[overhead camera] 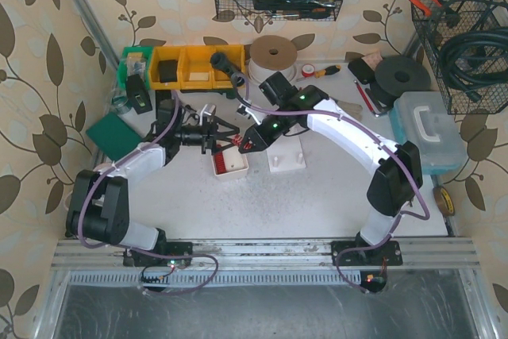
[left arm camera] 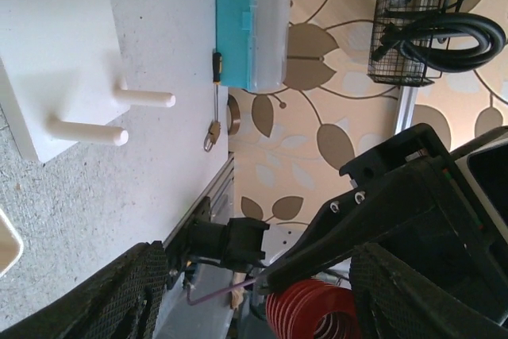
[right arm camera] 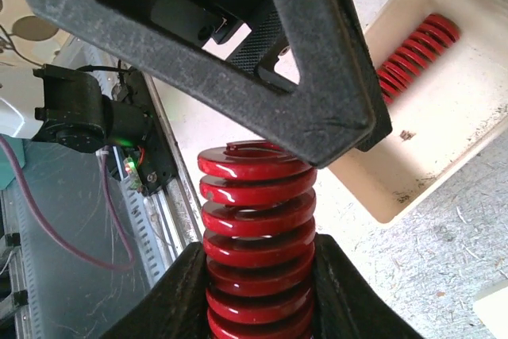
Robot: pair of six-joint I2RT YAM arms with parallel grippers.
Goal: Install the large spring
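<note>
The right claw (right arm camera: 258, 299) is clamped on the large spring (right arm camera: 254, 196). Its red coils run out from the fingers toward the left claw (overhead camera: 209, 137), whose jaws stand apart either side of the free end; whether they touch it cannot be told. The white peg block (overhead camera: 286, 163) sits on the counter (overhead camera: 317, 204). The spring is held just left of that block in the overhead view. The block's two pegs stand upright, so the roughly level spring likely needs tipping.
</note>
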